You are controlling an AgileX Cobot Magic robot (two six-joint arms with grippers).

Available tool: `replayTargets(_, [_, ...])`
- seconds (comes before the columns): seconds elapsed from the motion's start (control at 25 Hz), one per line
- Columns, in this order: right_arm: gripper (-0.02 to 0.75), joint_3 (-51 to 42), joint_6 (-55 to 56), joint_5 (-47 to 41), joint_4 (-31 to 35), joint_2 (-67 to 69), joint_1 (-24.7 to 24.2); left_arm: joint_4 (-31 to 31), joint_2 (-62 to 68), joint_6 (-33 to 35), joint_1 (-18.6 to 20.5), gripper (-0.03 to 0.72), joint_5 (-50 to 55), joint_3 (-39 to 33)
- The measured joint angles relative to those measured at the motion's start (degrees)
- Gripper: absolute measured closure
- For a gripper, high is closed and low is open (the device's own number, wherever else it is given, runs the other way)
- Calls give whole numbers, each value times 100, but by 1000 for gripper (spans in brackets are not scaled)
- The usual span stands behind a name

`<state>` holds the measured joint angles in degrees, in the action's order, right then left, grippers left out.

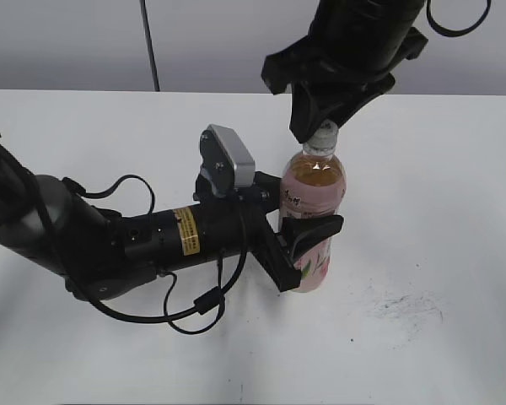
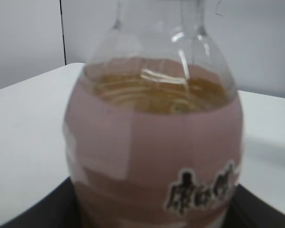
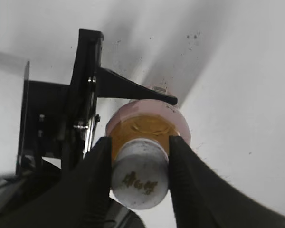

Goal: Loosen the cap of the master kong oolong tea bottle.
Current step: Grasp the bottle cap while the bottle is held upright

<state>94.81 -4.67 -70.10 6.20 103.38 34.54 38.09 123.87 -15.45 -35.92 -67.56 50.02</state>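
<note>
My right claw [image 3: 138, 161] comes down from above with a finger [image 3: 96, 180] pressed on each side of the cap [image 3: 139, 175], gripping it. The cap tops the bottle [image 1: 313, 215], which stands upright on the white table [image 1: 422, 211]. Below the cap, my left claw [image 1: 299, 249] reaches in from the bottle's left and clamps its labelled body. Just right of the bottle's foot, dark scuff marks [image 1: 405, 305] smudge the table.

Left fingers [image 1: 308, 232] clasp the upright bottle [image 1: 314, 192]; right fingers [image 1: 308, 126] flank its cap [image 1: 323, 139].
</note>
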Motion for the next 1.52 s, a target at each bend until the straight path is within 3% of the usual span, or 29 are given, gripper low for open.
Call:
replayTargets(0.28, [465, 0, -4271, -6, 106, 0, 0, 0, 0, 0, 0, 300, 0, 0])
replayTargets(0.48, [465, 0, -5767, -35, 117, 0, 0, -13, 0, -2, 0, 300, 5, 5])
replayTargets(1.16, [463, 16, -6207, -56, 130, 0, 0, -17, 0, -7, 0, 300, 5, 5])
replayTargets(1.36, [316, 17, -6201, -20, 75, 0, 0, -17, 0, -13, 0, 300, 5, 5])
replayTargets(1.52, [190, 22, -5549, -9, 170, 0, 0, -12, 0, -13, 0, 300, 5, 5])
